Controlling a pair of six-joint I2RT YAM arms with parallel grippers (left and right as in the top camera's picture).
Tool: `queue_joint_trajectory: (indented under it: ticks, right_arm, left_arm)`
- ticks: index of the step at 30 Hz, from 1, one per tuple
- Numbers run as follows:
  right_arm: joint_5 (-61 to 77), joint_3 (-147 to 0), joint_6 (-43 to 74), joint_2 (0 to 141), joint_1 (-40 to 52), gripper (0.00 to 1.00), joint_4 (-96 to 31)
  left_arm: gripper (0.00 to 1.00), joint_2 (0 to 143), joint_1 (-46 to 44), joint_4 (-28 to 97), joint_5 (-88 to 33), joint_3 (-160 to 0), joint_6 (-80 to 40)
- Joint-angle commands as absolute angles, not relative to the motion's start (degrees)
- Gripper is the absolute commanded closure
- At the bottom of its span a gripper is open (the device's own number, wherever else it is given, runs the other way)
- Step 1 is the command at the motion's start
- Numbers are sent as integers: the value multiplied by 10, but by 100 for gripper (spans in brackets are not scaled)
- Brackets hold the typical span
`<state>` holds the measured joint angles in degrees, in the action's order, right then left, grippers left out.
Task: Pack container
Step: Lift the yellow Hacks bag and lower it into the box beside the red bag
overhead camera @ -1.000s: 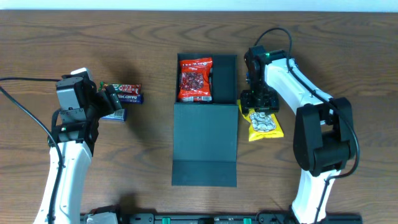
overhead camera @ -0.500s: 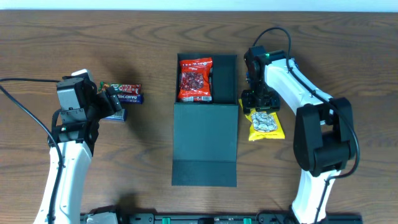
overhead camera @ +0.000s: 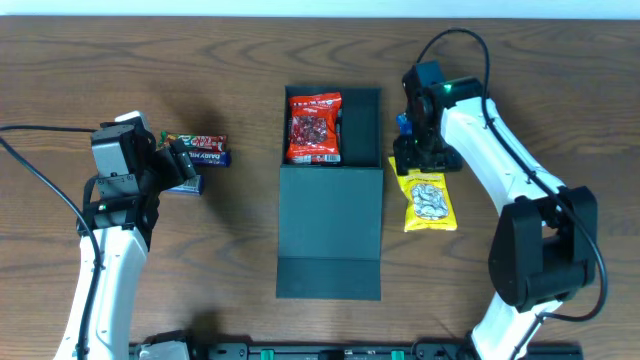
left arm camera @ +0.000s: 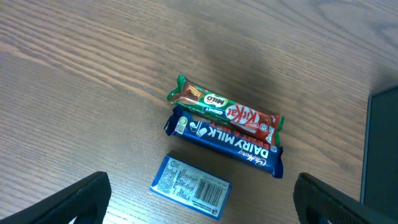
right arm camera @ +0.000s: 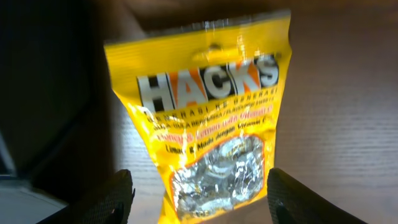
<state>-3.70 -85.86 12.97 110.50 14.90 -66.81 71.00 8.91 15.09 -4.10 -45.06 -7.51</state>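
The dark teal container (overhead camera: pixel 362 125) stands open at the table's middle, its flap lid (overhead camera: pixel 330 230) lying flat toward the front. A red snack packet (overhead camera: pixel 315 127) lies inside it. A yellow Hacks packet (overhead camera: pixel 429 200) lies on the table just right of the box. My right gripper (overhead camera: pixel 425 155) hovers over its far end, open, with the packet (right arm camera: pixel 211 118) between the fingers (right arm camera: pixel 208 205). My left gripper (overhead camera: pixel 178 165) is open over a small blue packet (left arm camera: pixel 191 187), its fingers (left arm camera: pixel 202 208) on either side of it.
A green-and-red Milo/KitKat bar (left arm camera: pixel 224 112) and a blue Dairy Milk bar (left arm camera: pixel 227 142) lie side by side just beyond the blue packet, left of the box (left arm camera: pixel 382 155). The box wall (right arm camera: pixel 43 93) is dark at the left of the right wrist view.
The right arm has swung to the right and its gripper has drawn slightly back from the yellow packet, which now shows more and lies straighter. The left arm has not moved.
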Motion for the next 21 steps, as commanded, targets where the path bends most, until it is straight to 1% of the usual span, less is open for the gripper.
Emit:
queue_joint_trajectory:
  ticks: [1, 13, 14, 16, 18, 20, 21]
  right_arm:
    - [-45, -837, 132, 1103, 152, 31, -670]
    - [-45, -743, 133, 1103, 161, 32, -585]
    - [-45, -735, 133, 1103, 161, 37, -574]
    - [-45, -727, 133, 1103, 161, 50, -563]
    - [-46, -721, 143, 1103, 161, 71, -557]
    - [-45, -721, 148, 1103, 161, 86, -556]
    - [-46, -721, 151, 1103, 161, 91, -554]
  left_arm:
    - [5, 712, 90, 152, -41, -467, -77]
    - [5, 712, 90, 152, -41, -467, -77]
    - [5, 712, 90, 152, -41, -467, -77]
    - [5, 712, 90, 152, -41, -467, -77]
    - [5, 712, 90, 152, -41, -467, -77]
    - [5, 712, 90, 152, -41, -467, -77]
    - [5, 712, 90, 152, -41, -467, -77]
